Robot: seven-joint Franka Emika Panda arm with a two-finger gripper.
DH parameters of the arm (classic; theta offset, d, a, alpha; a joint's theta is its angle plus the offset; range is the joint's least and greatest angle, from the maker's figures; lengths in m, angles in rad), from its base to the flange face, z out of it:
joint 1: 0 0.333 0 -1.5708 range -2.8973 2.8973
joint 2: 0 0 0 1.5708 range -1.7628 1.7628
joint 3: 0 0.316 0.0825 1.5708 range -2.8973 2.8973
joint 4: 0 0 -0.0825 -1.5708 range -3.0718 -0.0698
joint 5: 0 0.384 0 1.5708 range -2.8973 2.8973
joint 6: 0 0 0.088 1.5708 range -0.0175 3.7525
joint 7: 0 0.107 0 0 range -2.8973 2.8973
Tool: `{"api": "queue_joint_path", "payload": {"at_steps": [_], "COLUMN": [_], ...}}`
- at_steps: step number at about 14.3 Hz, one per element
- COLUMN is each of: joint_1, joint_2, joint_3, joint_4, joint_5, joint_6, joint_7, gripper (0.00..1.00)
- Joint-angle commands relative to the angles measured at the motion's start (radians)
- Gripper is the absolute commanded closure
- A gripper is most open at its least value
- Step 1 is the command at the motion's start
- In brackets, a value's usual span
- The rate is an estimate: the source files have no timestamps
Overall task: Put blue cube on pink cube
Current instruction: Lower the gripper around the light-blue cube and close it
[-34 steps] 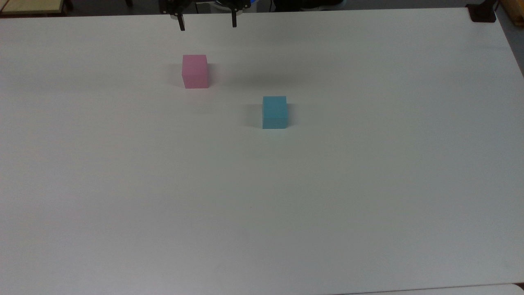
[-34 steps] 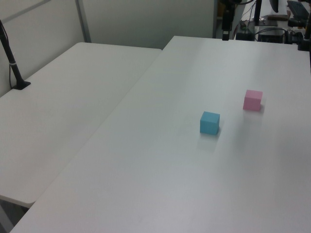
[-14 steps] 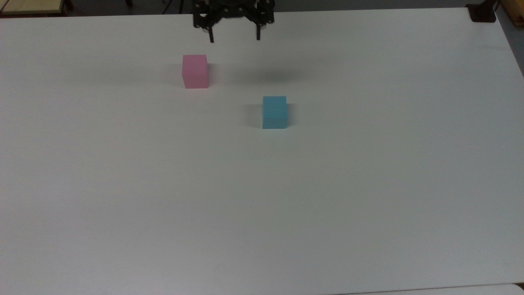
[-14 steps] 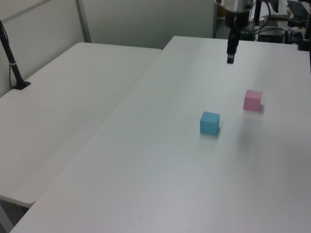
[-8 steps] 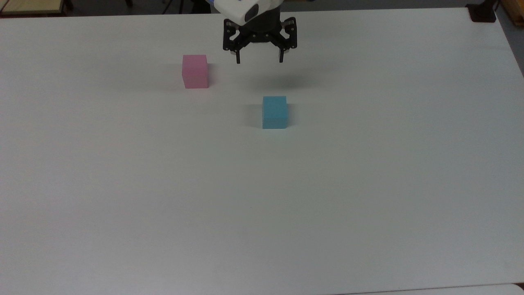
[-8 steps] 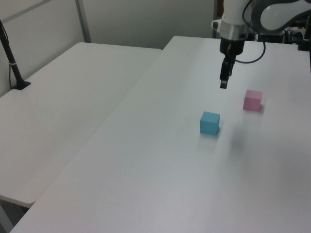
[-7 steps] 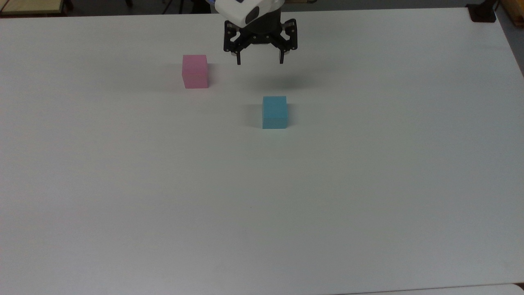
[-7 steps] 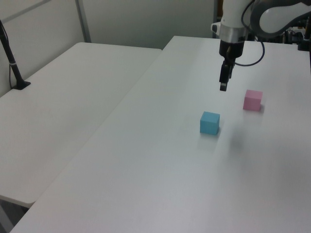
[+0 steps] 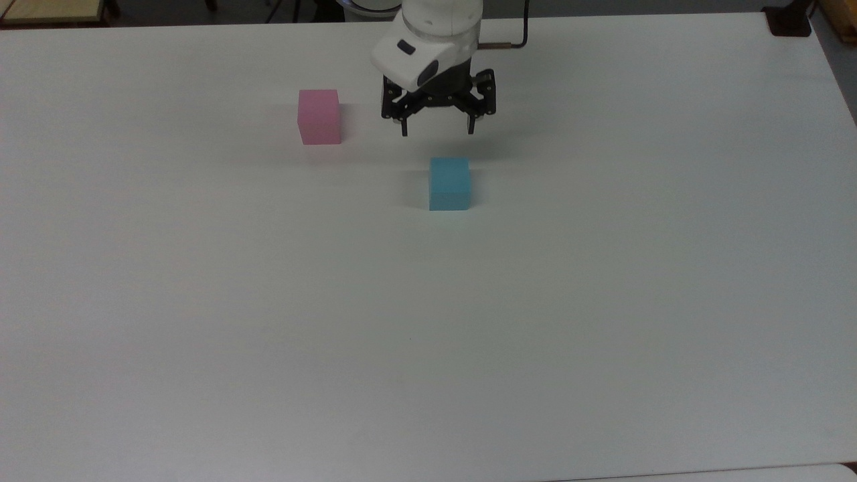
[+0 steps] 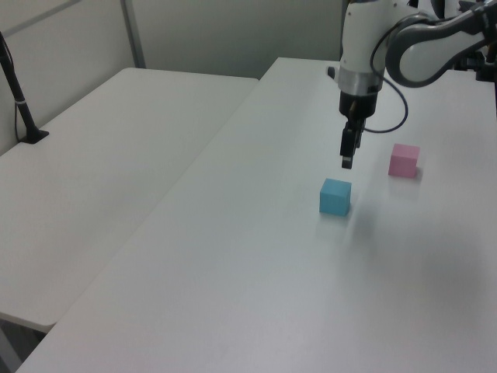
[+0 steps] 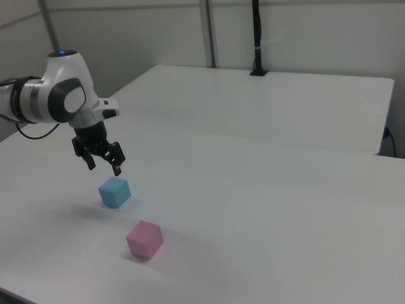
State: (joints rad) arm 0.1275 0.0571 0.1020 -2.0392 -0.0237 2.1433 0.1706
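Nearest in the top view: blue cube (image 9: 448, 183) flat on the table (image 9: 428, 335), untouched. Just beyond and above it, pincer (image 9: 437, 130) spread wide, holding nothing. Farther, toward the top view's left: pink cube (image 9: 319, 116), well apart from the blue one. Risk, as a guess: descending off-centre, clipping a top edge and shoving the cube askew. Against half a second ago: pincer moved in much closer to the blue cube; both cubes unmoved.
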Motion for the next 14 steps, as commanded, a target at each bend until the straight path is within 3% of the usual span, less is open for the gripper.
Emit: {"api": "queue_joint_path", "payload": {"at_steps": [1,7,14], "joint_1": [0.034,0.043,0.050], "joint_2": [0.046,0.078,0.098], "joint_3": [-0.008,-0.008,-0.008], "joint_4": [-0.006,-0.003,0.001], "joint_5": [-0.039,-0.093,-0.094], "joint_6": [0.053,0.079,0.083], "joint_7": [0.059,0.115,0.118], "gripper": [0.00,0.00,0.00]}}
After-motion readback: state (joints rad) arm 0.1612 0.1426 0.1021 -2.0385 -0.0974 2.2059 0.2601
